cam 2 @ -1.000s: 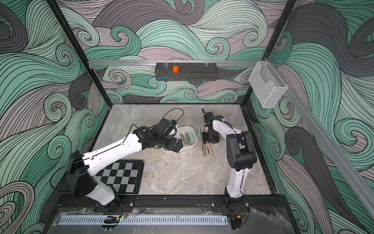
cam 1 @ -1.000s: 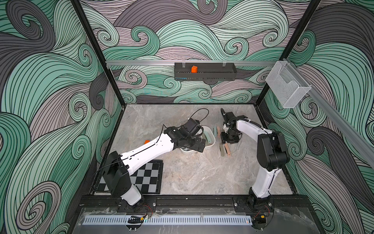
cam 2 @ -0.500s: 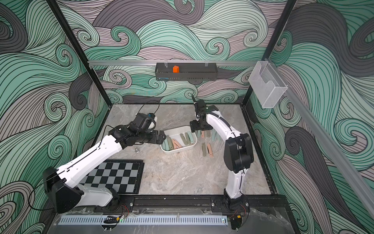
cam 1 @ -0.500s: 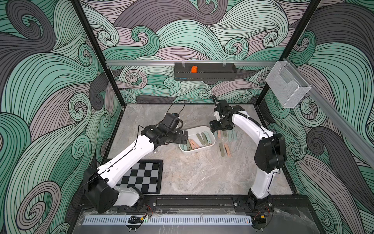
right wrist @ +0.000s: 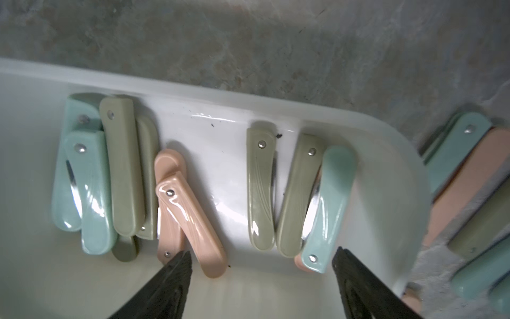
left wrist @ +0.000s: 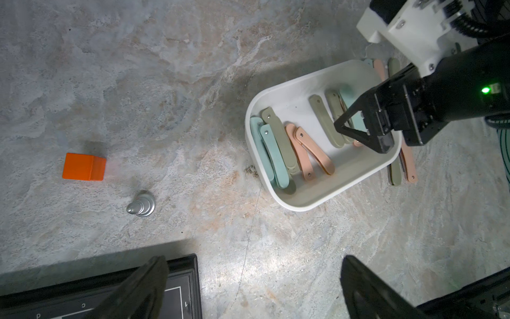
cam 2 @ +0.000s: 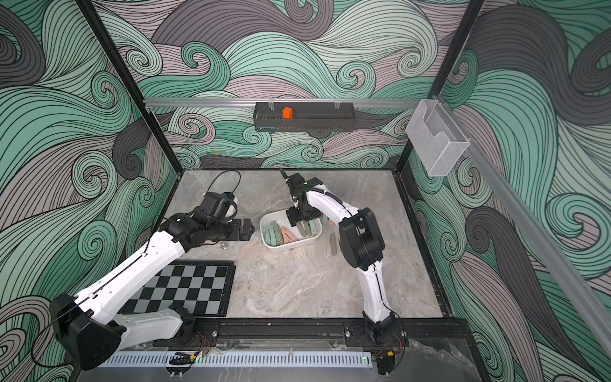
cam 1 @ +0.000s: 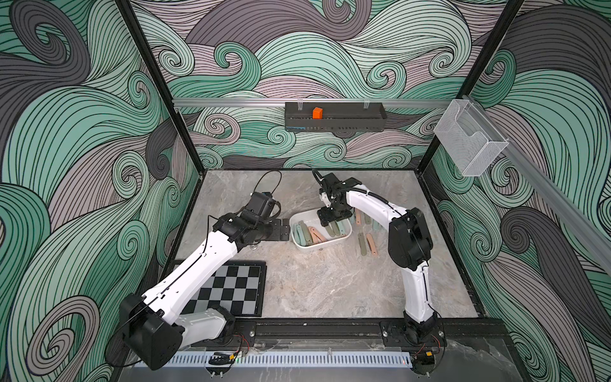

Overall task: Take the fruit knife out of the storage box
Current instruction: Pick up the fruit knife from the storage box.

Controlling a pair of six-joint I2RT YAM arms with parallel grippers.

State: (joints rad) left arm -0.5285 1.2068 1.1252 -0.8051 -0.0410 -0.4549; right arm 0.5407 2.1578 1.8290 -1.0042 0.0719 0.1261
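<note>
Storage box (cam 1: 325, 246) sits near table centre, a bit toward 12 o'clock in both top views, holding a batch of folded fruit knives. More knives (cam 1: 363, 244) lie on the table at its 3 o'clock, already out. Right gripper (cam 1: 330, 220) hangs over the box's 1 o'clock part, jaws apart, nothing clamped, tips pointing down into the tub. Right wrist view: the open right gripper (right wrist: 260, 265) frames an olive knife (right wrist: 260, 193), with a second olive knife (right wrist: 299, 198) touching a teal knife (right wrist: 328, 207) just beside it. A pink knife (right wrist: 190, 221) is near the other finger. Key relation: the olive knife lies straight ahead of and below the tips, long axis roughly 12 to 6 o'clock on the table, so it looks crosswise to the closing direction. Judgement: a straight drop and a pinch across the narrow width should do; risk is catching the neighbouring olive one as well. Left gripper (cam 1: 282, 230) is at the box's 9 o'clock, just outside the wall, spread wide and empty. Right arm is clearly nearer; pick not yet made.
</note>
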